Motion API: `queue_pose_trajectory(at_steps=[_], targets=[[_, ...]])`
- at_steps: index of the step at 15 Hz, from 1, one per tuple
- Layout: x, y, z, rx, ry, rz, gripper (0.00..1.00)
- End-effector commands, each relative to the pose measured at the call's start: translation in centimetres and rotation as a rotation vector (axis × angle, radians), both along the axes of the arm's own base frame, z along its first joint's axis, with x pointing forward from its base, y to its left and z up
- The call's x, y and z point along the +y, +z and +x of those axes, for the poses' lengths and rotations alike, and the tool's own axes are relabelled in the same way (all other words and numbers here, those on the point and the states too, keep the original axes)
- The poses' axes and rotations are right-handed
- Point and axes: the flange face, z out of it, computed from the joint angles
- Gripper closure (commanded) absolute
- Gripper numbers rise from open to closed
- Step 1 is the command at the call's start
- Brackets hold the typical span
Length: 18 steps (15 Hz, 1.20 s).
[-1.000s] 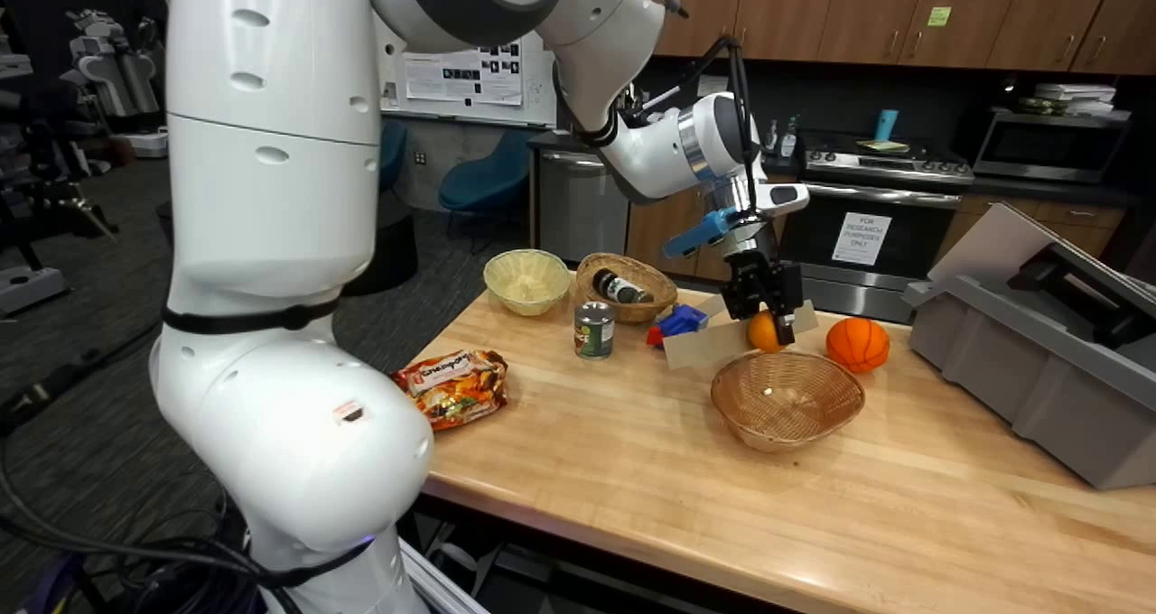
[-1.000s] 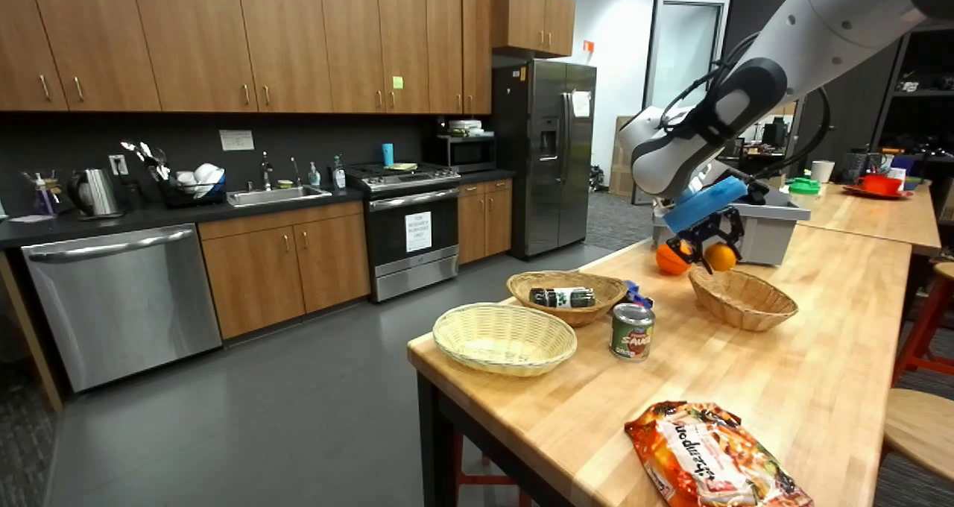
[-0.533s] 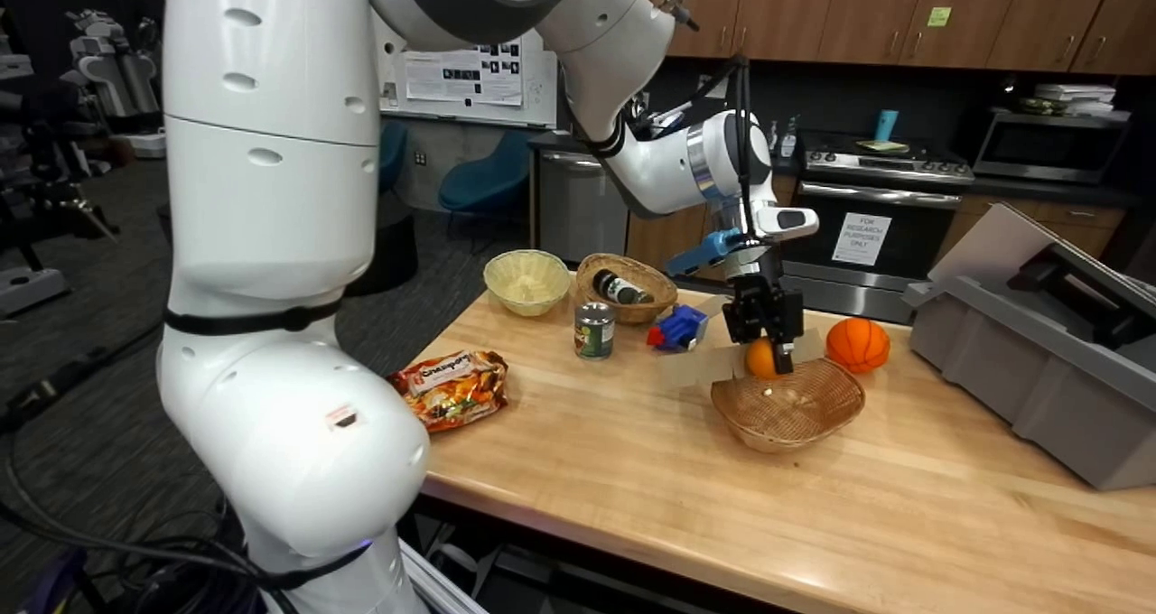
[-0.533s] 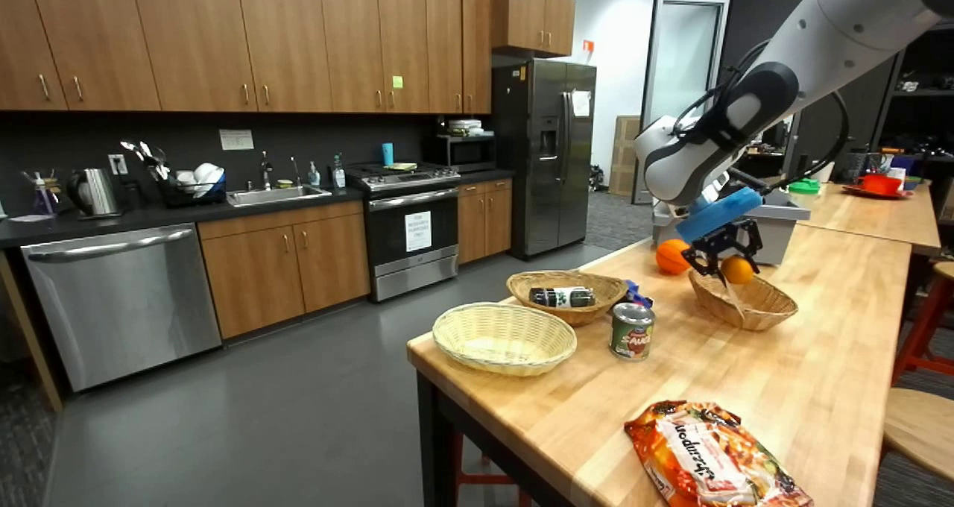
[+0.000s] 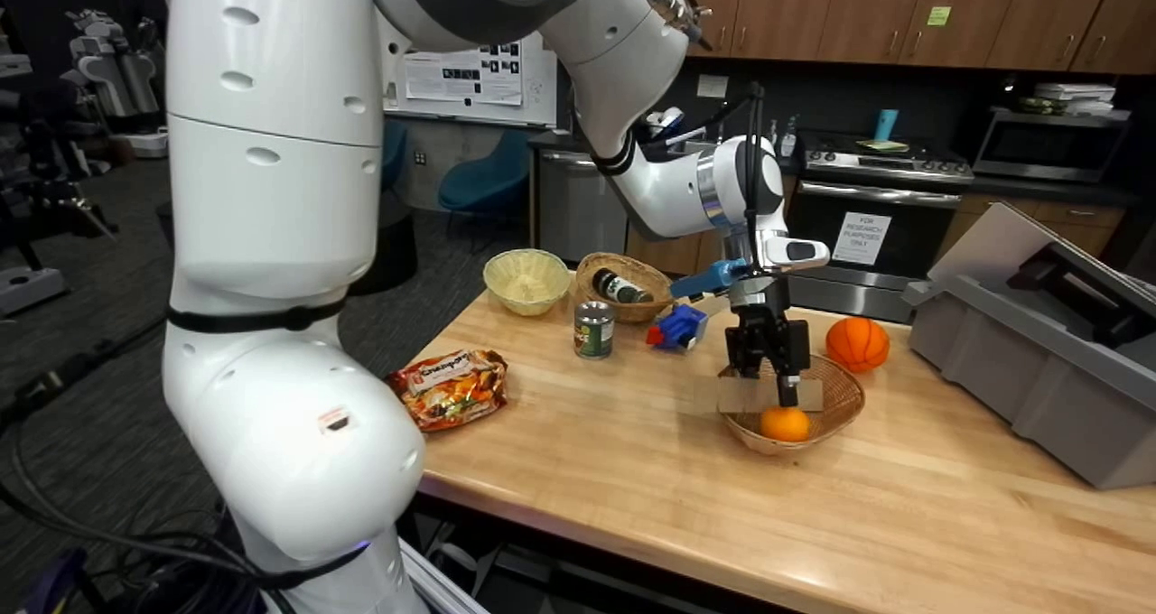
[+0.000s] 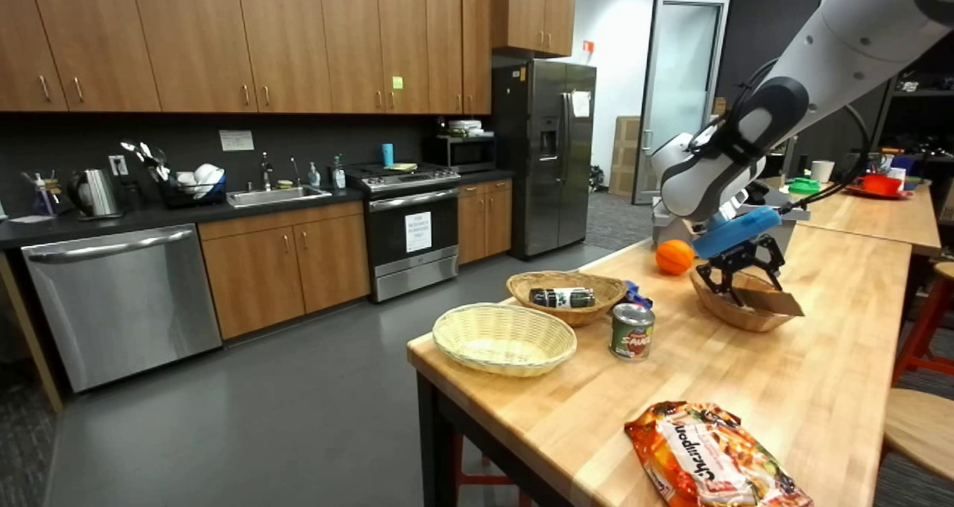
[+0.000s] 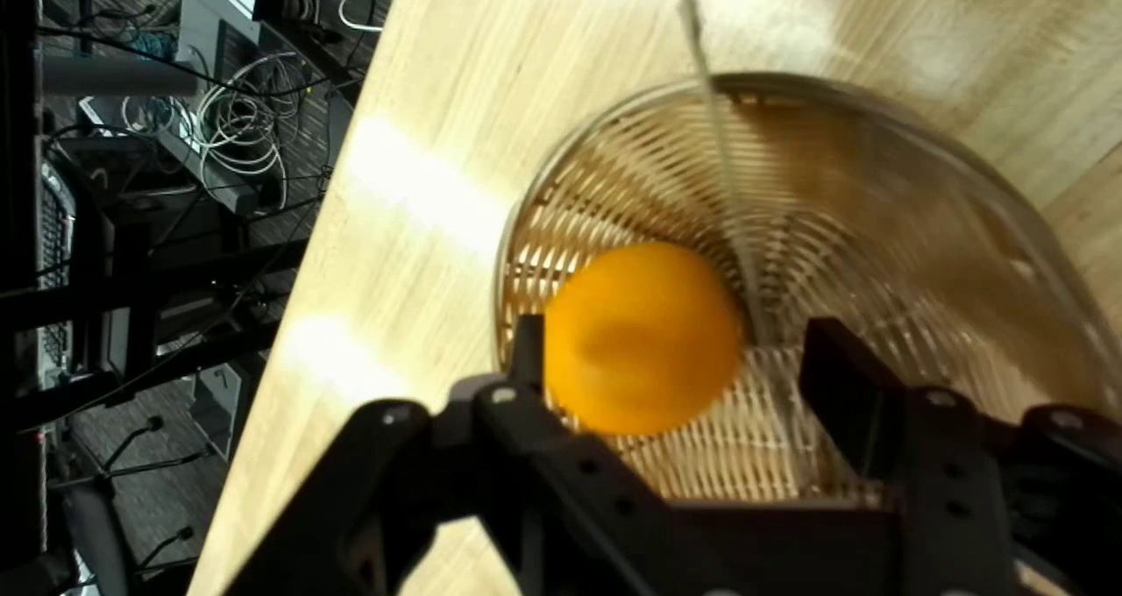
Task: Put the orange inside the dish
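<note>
The orange [image 5: 785, 424] rests inside the dish, a shallow brown wicker basket [image 5: 844, 397], on the table. In the wrist view the orange [image 7: 644, 337] lies against the dish's left part, beside my left finger [image 7: 529, 351]; I cannot tell if they touch. My gripper [image 7: 677, 351] is open, with a wide gap between the orange and its right finger. In an exterior view my gripper [image 6: 754, 292] points down into the dish [image 6: 734, 317]; the orange is hidden there. A thin tan strip [image 6: 771, 303] hangs by the fingers.
A bigger red-orange ball [image 5: 857, 344] sits behind the dish. A grey bin [image 5: 1020, 397] stands at the right. A can [image 5: 593, 330], a blue item [image 5: 682, 327], a basket with a bottle [image 5: 664, 291], a pale bowl [image 5: 526, 282] and a noodle packet [image 5: 452, 388] stand on the table.
My gripper has lowered towards the dish and opened. The orange, held above the dish earlier, now lies inside it. The other objects have not moved.
</note>
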Motion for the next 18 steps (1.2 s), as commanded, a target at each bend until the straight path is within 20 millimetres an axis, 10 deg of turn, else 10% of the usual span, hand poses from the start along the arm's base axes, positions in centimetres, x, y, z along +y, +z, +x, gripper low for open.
queue_pose_trajectory(at_steps=[1,18], targets=[[0.2,0.0,0.3,0.005,0.012,0.002,0.00],[5.7,5.6,8.1,-0.059,0.248,-0.106,0.00]])
